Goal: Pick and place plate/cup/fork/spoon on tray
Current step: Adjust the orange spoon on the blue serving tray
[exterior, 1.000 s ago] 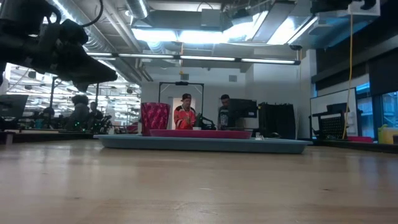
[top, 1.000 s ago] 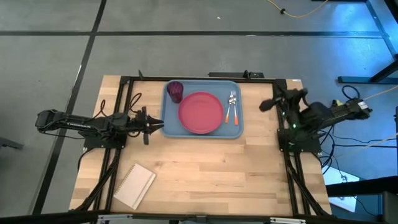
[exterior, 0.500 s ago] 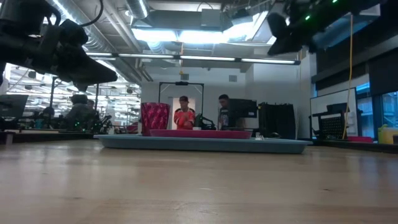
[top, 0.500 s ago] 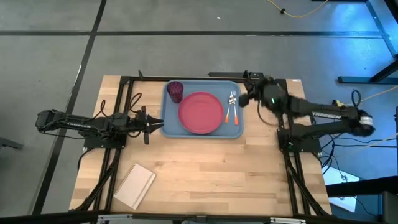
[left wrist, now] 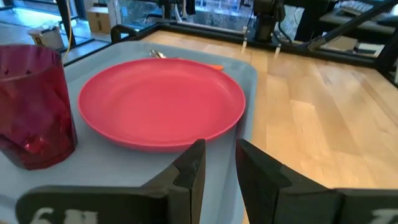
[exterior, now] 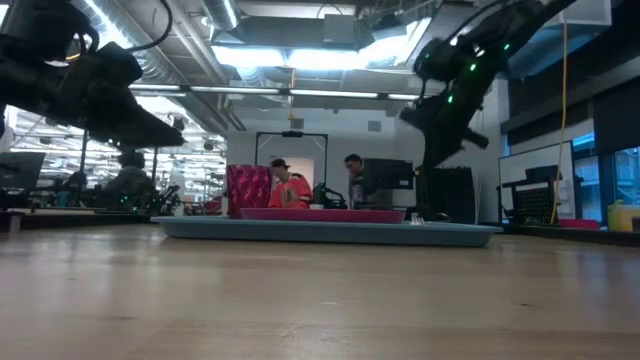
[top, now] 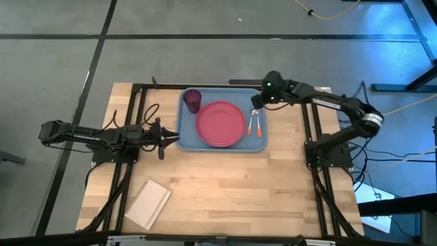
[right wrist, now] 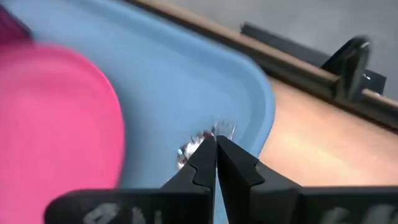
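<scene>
Open workshop with ceiling lights and two people (exterior: 315, 185) standing far behind a wooden tabletop (top: 225, 184). The tray (top: 188, 140) lies at the tabletop's far middle and serves as landmark. On it: the cup (top: 192, 100) in the far corner on the left arm's side, the plate (top: 220, 124) at centre, and the fork (top: 252, 117) and spoon (top: 259, 119) side by side between plate and the tray's right-arm edge. A notebook (top: 148, 203) lies well clear of the tray, toward the tabletop's near edge. Left pincer (top: 176, 137): just beside the tray's left-arm edge, level with the plate, fingers a little apart, nothing between them. Right pincer (top: 255, 104): over the tray's far right-arm corner, above the cutlery heads, fingers closed together, holding nothing.
</scene>
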Robot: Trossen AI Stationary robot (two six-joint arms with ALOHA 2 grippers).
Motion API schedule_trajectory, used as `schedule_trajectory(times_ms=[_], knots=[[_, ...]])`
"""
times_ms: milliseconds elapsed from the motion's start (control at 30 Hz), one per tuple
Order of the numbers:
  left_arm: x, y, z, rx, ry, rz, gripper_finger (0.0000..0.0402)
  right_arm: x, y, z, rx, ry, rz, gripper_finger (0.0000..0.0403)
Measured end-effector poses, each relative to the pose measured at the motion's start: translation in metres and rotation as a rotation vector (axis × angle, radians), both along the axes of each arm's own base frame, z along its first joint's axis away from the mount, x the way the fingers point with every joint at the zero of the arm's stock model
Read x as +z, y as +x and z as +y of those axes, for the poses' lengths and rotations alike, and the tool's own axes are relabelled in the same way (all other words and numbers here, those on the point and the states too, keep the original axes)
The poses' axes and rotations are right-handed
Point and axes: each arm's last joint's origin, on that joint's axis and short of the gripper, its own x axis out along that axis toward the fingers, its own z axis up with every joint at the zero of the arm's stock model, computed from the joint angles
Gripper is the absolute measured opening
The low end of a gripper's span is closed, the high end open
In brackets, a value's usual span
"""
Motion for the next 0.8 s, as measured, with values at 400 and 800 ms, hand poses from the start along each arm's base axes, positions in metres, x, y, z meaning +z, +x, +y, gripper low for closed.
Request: schedule_trajectory(times_ms=[400,800], knots=[[-0.006,-0.001,0.000,0.006,-0.027,0.053,0.0082,-0.054,0.022,0.000,0.080,0.066,0.218,0.0005],[-0.006,-0.001,0.000,0.011,-0.045,0.053,0.0082,-0.084,0.033,0.001,0.061,0.042,0.342,0.0005]])
